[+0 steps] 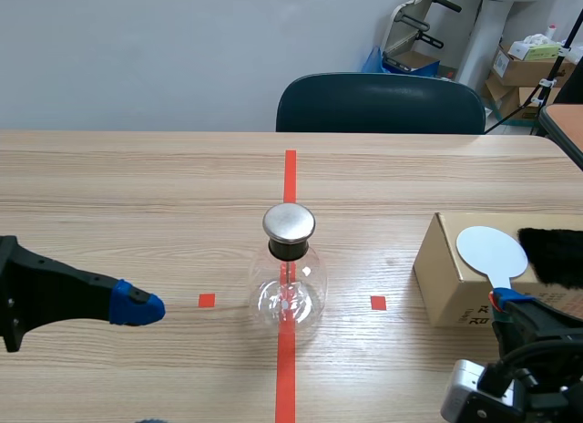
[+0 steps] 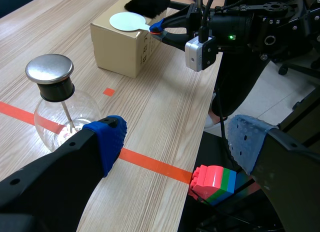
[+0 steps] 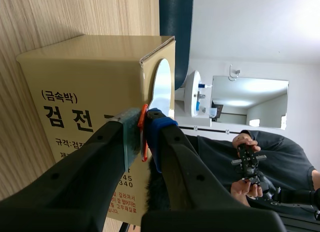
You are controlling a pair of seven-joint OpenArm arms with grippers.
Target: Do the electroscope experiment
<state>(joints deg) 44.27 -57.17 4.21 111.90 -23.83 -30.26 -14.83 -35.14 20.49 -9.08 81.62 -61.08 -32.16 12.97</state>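
Note:
The electroscope (image 1: 289,268) is a round glass flask with a metal cap (image 2: 49,68), standing on the red tape line at the table's middle. To its right a white disc paddle (image 1: 492,251) lies on a cardboard box (image 1: 451,277), beside a black fur pad (image 1: 556,255). My right gripper (image 3: 145,124) is shut on the paddle's orange-red handle (image 3: 144,134) at the box's near edge. My left gripper (image 2: 177,142) stands open left of the flask, apart from it, one blue pad (image 1: 137,304) pointing at it.
A dark chair (image 1: 381,104) stands behind the table's far edge. The table's right edge runs close to the box. A stack of coloured bricks (image 2: 217,182) sits at the table's near edge. A person's hands (image 3: 247,162) show off to the side.

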